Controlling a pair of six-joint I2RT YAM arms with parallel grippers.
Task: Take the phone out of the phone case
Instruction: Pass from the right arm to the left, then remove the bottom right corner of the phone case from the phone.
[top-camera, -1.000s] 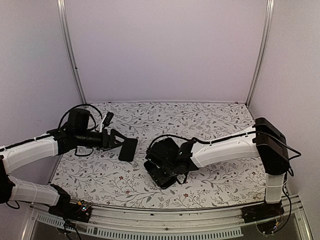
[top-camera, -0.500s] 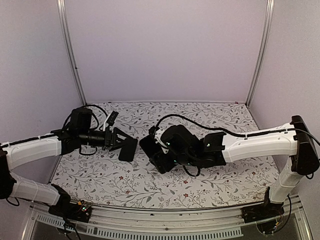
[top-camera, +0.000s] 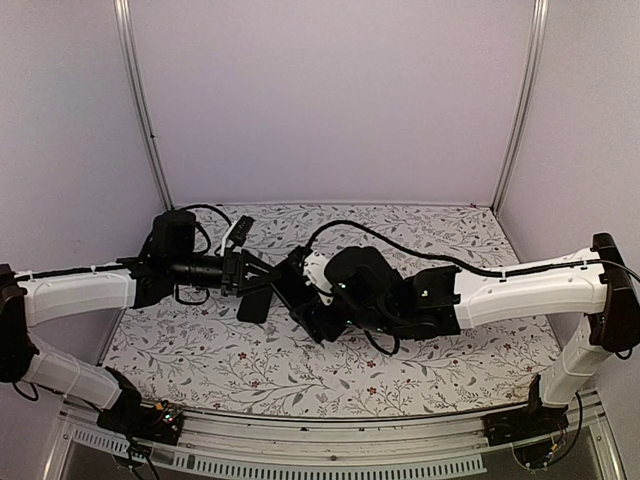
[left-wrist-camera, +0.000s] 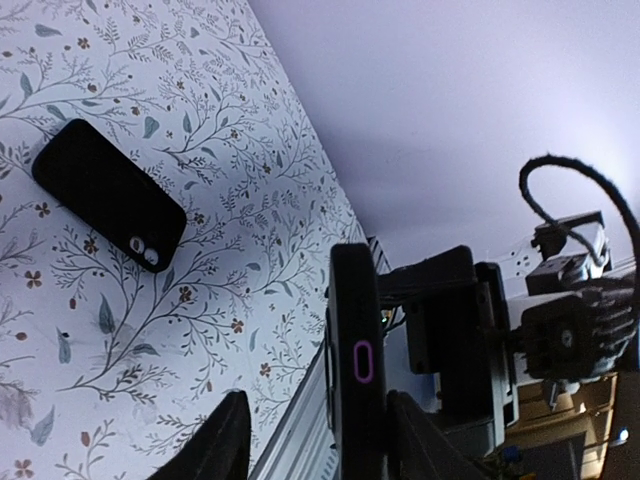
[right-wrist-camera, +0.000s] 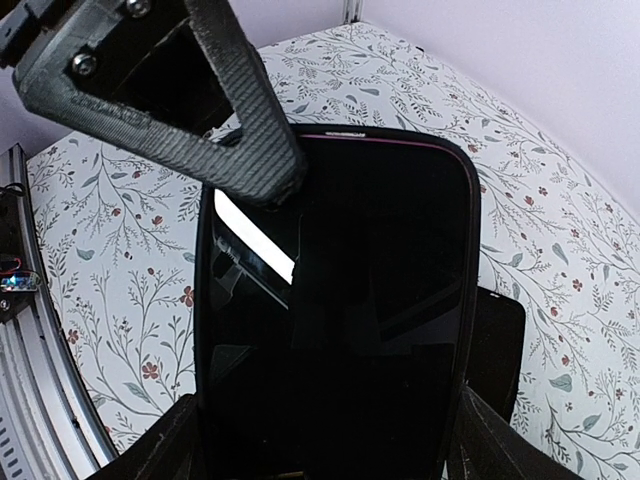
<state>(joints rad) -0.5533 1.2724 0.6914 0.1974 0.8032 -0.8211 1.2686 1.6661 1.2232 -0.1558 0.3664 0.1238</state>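
Note:
A black phone (right-wrist-camera: 335, 300) with a glossy screen sits in a thin black phone case (right-wrist-camera: 370, 139) with a pink edge line. My right gripper (right-wrist-camera: 330, 445) is shut on its two long sides and holds it above the table (top-camera: 440, 240). In the top view the phone (top-camera: 298, 287) is at the middle left, next to my right gripper (top-camera: 325, 300). My left gripper (top-camera: 268, 275) meets it from the left. In the left wrist view the phone's end (left-wrist-camera: 358, 360), with a purple-ringed port, stands between the open fingers of my left gripper (left-wrist-camera: 315, 440). One finger is apart from it.
A second flat black slab (left-wrist-camera: 110, 195) with two small lens holes lies on the floral tabletop, under the two grippers (top-camera: 255, 303) and behind the held phone (right-wrist-camera: 497, 340). Purple walls enclose the table, and a metal rail (top-camera: 300, 462) runs along its near edge.
My right arm has risen and carried the phone up to my left gripper. My left gripper has moved right around the phone's end and its fingers have narrowed.

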